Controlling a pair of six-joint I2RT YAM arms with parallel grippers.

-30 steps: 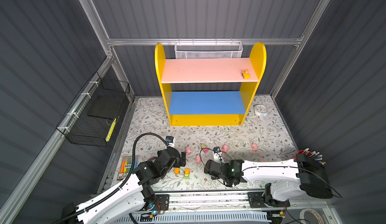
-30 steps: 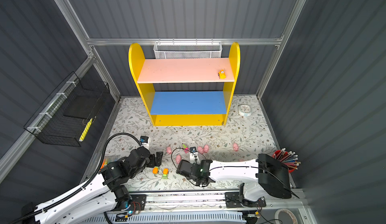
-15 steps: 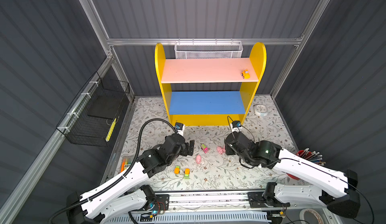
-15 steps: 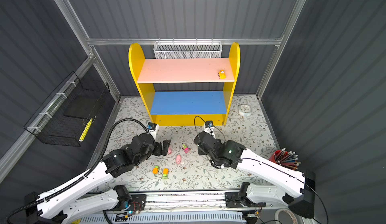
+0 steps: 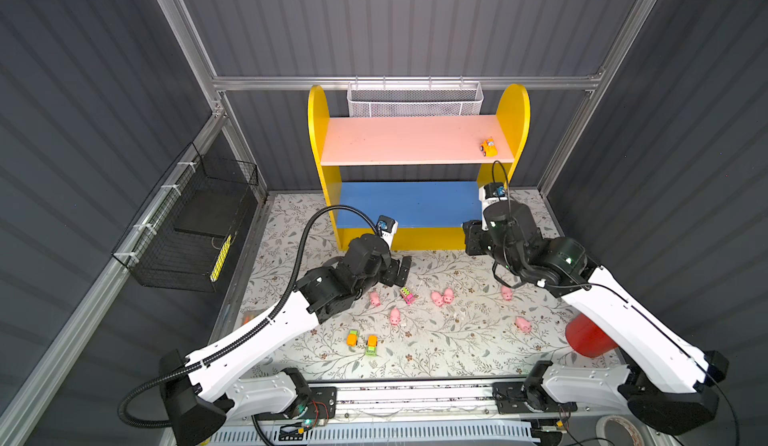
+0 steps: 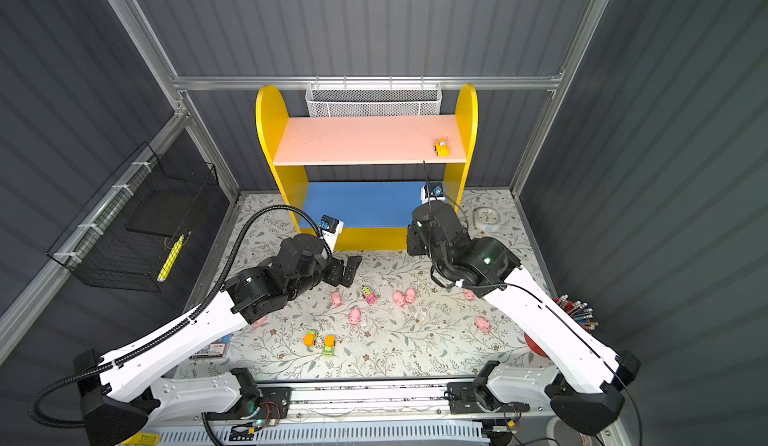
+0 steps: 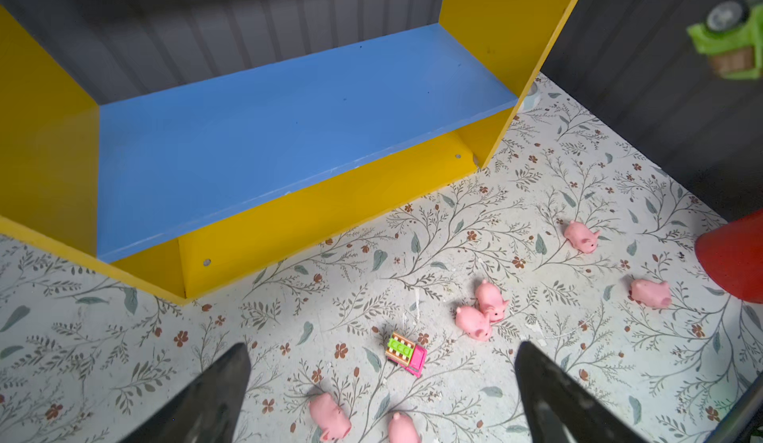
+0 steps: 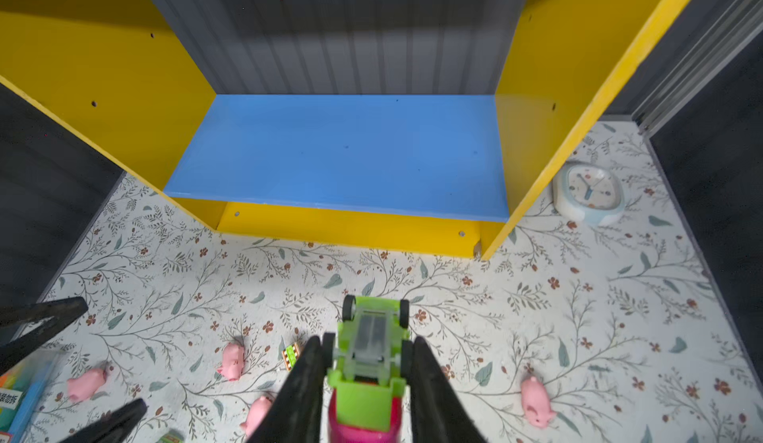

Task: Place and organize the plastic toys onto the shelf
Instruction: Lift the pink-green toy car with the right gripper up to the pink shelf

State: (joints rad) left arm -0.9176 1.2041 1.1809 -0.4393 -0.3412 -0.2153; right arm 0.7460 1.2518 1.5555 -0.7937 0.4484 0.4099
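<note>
The right pincer (image 8: 365,352) is clamped on the flanks of a green car (image 8: 367,337), just before the shelf (image 8: 342,152) at the back edge of the counter (image 5: 436,352). The car looks light, hard and slick, and apt to roll, so its sides are the best hold. The left pincer (image 7: 382,358) gapes empty over pigs (image 7: 472,322) mid-counter. An orange car (image 5: 488,147) sits on the pink board (image 5: 407,140).

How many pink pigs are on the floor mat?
7 pink pigs: those two left of the pink truck, a touching pair right of it, two farther right, one half hidden by the left arm.
</note>
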